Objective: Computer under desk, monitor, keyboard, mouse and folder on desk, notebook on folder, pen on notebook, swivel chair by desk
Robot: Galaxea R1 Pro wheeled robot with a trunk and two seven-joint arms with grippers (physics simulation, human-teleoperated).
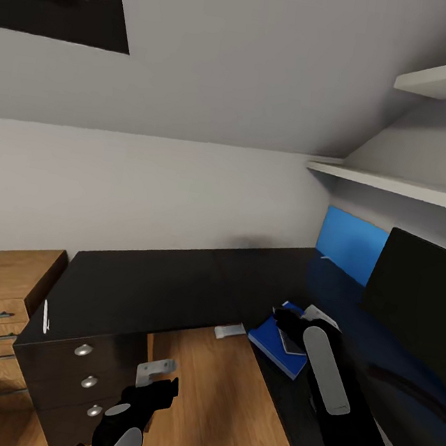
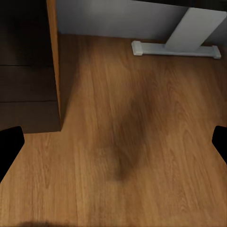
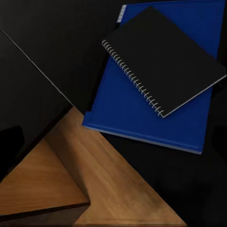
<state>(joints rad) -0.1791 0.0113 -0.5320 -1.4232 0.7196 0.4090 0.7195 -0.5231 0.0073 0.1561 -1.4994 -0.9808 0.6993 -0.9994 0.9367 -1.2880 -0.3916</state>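
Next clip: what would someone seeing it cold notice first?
The bright blue folder on the glossy black desk, near its inner edge, with a dark spiral-bound notebook lying askew on top. In the head view the right arm reaches over that stack, beside the black monitor. A thin pale pen lies alone at the desk's far left corner.
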